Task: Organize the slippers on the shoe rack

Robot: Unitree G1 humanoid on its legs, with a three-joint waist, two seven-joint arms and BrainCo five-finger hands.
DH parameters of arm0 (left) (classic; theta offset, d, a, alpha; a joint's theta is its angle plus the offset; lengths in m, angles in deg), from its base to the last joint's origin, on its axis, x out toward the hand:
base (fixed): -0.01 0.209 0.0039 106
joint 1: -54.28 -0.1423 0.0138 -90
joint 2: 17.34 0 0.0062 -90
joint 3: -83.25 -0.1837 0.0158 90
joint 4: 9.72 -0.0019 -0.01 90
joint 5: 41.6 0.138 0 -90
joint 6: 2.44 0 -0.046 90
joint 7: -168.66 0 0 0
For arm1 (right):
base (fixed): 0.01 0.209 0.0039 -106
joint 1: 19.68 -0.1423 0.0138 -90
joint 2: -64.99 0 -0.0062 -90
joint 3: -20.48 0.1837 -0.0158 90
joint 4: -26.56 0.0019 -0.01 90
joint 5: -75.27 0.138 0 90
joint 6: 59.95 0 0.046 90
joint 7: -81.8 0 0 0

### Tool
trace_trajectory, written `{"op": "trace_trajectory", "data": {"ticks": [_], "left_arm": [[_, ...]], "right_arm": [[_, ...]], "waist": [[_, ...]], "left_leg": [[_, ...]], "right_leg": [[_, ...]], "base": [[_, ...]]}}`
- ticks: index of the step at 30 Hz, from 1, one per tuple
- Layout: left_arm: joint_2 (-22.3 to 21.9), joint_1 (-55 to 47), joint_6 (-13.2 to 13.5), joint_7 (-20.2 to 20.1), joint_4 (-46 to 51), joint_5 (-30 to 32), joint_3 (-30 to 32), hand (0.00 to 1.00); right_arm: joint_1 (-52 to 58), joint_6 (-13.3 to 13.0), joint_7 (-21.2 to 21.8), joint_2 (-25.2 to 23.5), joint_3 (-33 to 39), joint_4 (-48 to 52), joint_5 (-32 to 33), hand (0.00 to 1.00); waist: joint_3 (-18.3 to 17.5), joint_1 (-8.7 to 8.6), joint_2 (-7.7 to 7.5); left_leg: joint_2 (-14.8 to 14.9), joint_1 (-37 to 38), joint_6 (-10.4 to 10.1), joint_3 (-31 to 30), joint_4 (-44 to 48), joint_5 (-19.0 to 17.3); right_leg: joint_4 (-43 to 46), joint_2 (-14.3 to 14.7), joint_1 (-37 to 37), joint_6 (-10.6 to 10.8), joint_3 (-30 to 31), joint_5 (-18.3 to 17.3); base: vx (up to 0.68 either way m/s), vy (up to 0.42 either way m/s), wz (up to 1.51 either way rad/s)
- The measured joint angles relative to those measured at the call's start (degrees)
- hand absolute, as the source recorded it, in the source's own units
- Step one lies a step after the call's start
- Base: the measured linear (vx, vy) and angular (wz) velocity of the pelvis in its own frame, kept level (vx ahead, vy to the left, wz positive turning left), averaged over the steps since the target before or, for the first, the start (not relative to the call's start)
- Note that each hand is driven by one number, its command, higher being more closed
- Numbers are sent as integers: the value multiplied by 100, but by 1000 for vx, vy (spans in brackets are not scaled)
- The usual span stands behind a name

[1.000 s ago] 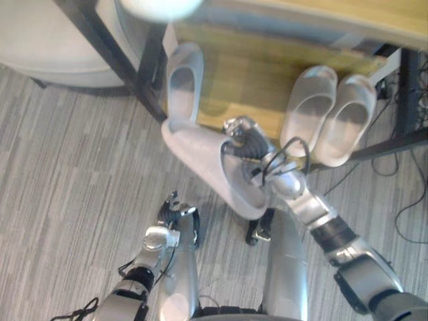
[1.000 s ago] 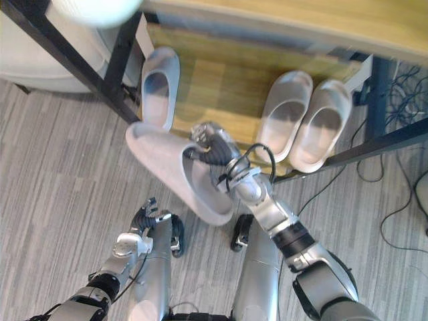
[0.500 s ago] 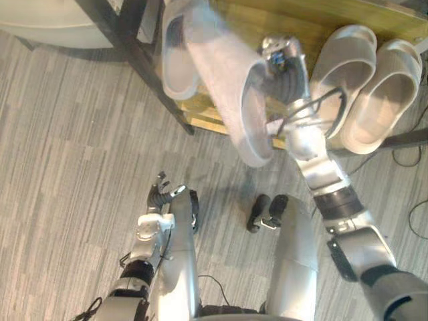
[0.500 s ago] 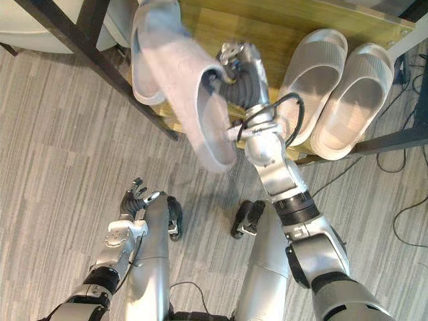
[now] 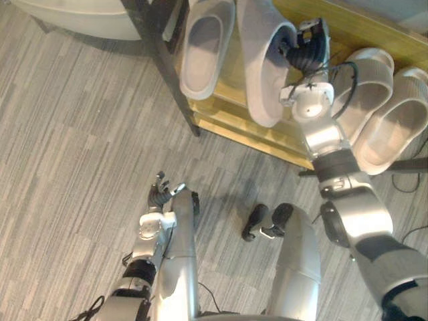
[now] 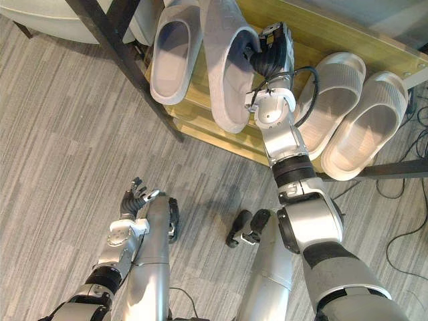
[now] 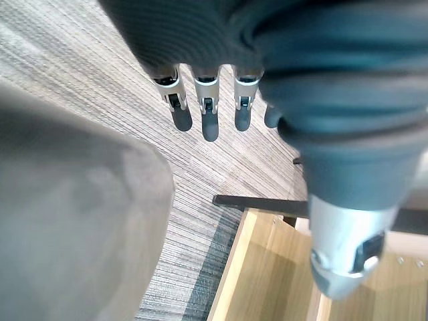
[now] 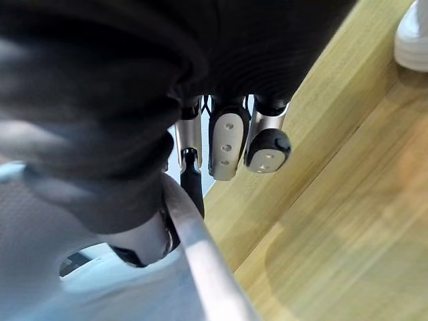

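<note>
**Setting.** Grey striped floor (image 5: 67, 134). A pale rounded object (image 5: 80, 17) sits at the far left, behind the rack's black frame.

**Left eye view.**
- Shoe rack (image 5: 234, 126): wooden shelf in a black metal frame, standing ahead of the robot.
- Held slipper (image 5: 257, 63): pale grey, lying lengthwise over the shelf with its heel end just short of the front edge. Whether it rests on the wood cannot be told.
- Second slipper (image 5: 204, 47): same kind, on the shelf just to the left of the held one, opening upward.
- Pair of slippers (image 5: 366, 83): on the right part of the shelf, side by side and touching.
- Right hand (image 5: 307, 47): at the held slipper's opening, clamped on its upper.
- Left hand (image 5: 160, 197): low over the floor, well apart from the rack and holding nothing.

**Right eye view.** Same layout; the held slipper lies close alongside the second slipper.

**Left wrist view.** Fingers (image 7: 209, 124) are straight, loosely spread and empty above the floor. A corner of the rack's wood shows beyond them.

**Right wrist view.** Fingers (image 8: 226, 144) are bent over the outside of the held slipper's upper with the thumb tucked inside its opening, pinching the rim between them. The wooden shelf lies beneath.
</note>
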Motion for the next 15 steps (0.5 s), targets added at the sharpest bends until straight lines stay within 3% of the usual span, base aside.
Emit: {"op": "trace_trajectory", "data": {"ticks": [5,6,15], "left_arm": [[-6,3,0,10,1,-6,-25,0],[-7,4,-2,15,-1,-5,-25,0],[-54,169,-28,131,-220,-16,-32,0]], "right_arm": [[-256,63,-110,4,42,-400,60,100],[-325,69,-133,3,42,-499,91,0],[-522,172,-345,44,372,-782,391,0]], "waist": [[-4,17,-4],[-4,16,-3],[-13,29,-7]], "left_leg": [[-12,1,-7,9,-26,5],[-15,2,-10,11,-38,7],[-106,9,-67,9,-317,168]], "right_leg": [[-13,-13,0,-2,0,-5],[-22,-15,0,-2,0,-5],[-155,-91,3,-13,-70,1]], "base": [[52,-27,3],[35,-20,2],[40,-31,7]]}}
